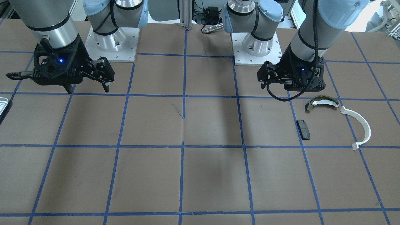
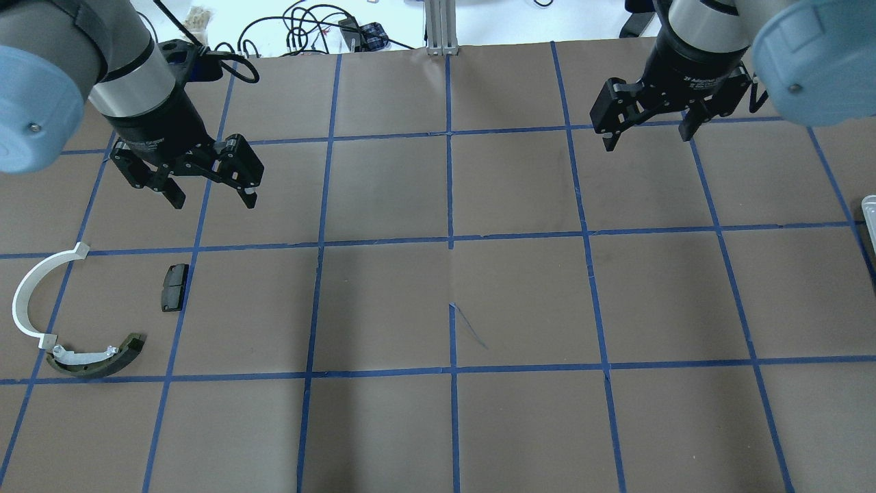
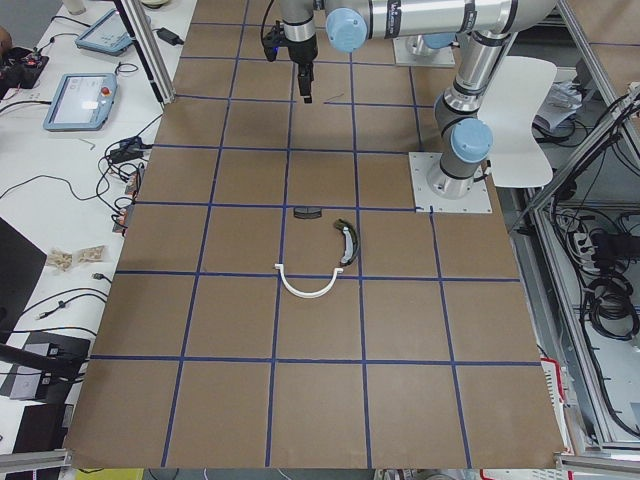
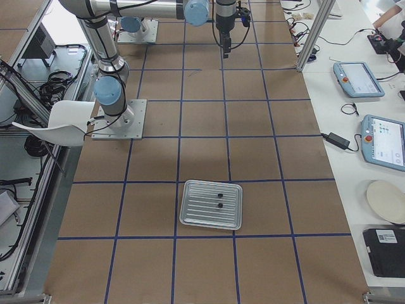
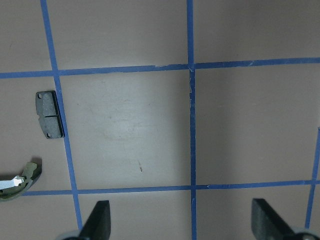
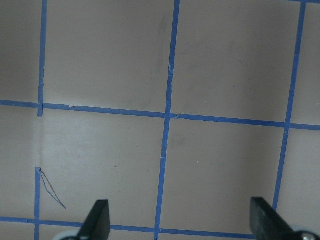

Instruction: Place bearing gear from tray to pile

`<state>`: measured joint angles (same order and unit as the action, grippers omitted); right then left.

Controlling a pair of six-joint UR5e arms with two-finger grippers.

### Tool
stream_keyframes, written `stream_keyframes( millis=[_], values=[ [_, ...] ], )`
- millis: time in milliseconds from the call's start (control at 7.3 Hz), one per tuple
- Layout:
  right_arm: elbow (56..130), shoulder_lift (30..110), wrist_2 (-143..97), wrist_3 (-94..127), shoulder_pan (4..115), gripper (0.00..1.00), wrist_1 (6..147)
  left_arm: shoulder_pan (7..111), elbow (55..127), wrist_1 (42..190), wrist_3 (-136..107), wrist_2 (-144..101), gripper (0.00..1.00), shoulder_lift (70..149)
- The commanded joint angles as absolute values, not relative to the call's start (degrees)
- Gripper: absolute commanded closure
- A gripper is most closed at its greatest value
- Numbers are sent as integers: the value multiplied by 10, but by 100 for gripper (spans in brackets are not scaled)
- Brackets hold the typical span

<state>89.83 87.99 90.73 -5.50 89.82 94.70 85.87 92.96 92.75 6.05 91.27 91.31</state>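
**State.** Both pincers are released and empty, hanging above the table [image 2: 520, 294].

**Left pincer** [image 2: 213, 192]: the pile lies on its outboard side. The black pad [image 2: 174, 287] is nearest, with the white arc [image 1: 367, 128] and olive shoe [image 2: 109, 361] further outboard.

**Right pincer** [image 2: 647, 133]: the tray [image 4: 196, 215] lies well outboard of it and carries two small dark parts [image 4: 218, 195]. The bearing gear is judged to be one of them, but they are too small to tell which.

**Risks.**
- The two parts lie close together, so a descent slightly off line could seize the wrong one or knock its neighbour.
- The carry to the pile runs the table's length, and a shallow grip may drop the gear on the way.

**Writing.** There is white lettering on the collar [image 2: 708, 82] above the right pincer — only "Adaptive" seems readable.
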Motion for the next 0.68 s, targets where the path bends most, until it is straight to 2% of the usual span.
stream_keyframes(
  millis=[0,548],
  values=[
    [898,882,910,-55,898,0,948,859,942,924,61,912,0,911],
    [896,882,925,-69,872,0,945,859,944,924,62,912,0,911]
  ],
)
